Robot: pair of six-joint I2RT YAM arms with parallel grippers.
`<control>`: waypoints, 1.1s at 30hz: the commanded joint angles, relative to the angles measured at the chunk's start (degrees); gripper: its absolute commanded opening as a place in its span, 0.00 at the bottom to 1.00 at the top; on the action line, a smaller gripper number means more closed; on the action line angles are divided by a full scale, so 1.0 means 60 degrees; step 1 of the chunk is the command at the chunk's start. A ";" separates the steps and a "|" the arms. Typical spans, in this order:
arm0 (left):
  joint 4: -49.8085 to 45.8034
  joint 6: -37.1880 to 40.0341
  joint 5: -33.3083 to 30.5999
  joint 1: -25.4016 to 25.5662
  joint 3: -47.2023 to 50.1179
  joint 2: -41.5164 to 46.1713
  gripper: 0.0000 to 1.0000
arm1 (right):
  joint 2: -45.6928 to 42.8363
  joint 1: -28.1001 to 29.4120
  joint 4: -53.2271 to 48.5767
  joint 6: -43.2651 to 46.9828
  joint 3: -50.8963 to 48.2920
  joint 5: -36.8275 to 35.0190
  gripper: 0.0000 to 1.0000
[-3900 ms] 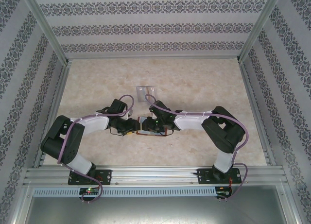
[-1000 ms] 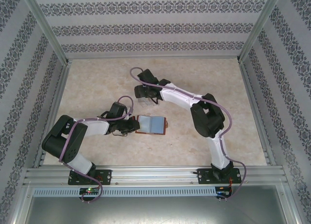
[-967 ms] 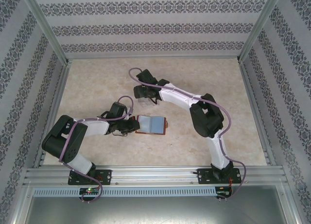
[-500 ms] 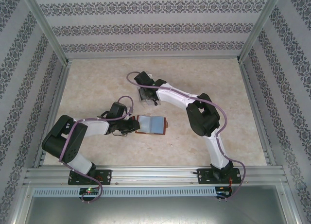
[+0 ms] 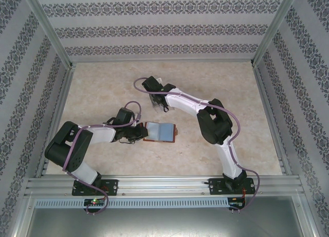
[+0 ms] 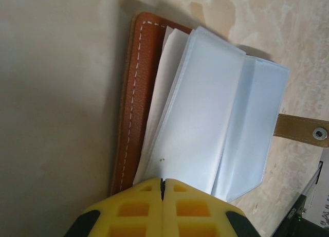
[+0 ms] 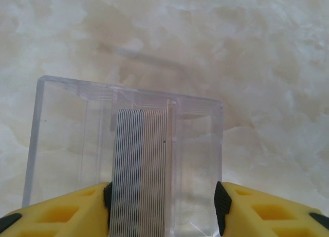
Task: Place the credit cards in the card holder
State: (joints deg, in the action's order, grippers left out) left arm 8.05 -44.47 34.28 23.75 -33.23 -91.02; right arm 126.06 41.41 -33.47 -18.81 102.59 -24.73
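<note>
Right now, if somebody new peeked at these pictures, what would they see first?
Probably the brown card holder lying open in the middle of the table, its pale sleeves fanned out, with the left gripper shut at its edge. Farther back, the right gripper hangs open over a clear plastic box holding a stack of cards standing on edge.
</note>
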 commanded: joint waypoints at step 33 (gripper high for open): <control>0.0018 -0.0016 -0.0147 0.0193 0.0060 -0.0694 0.00 | -0.0596 0.0080 -0.0589 0.0693 0.0413 -0.0806 0.00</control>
State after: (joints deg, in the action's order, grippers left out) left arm 10.31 -44.49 36.07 23.94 -33.78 -92.90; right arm 125.80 41.43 -35.44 -14.61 103.39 -29.12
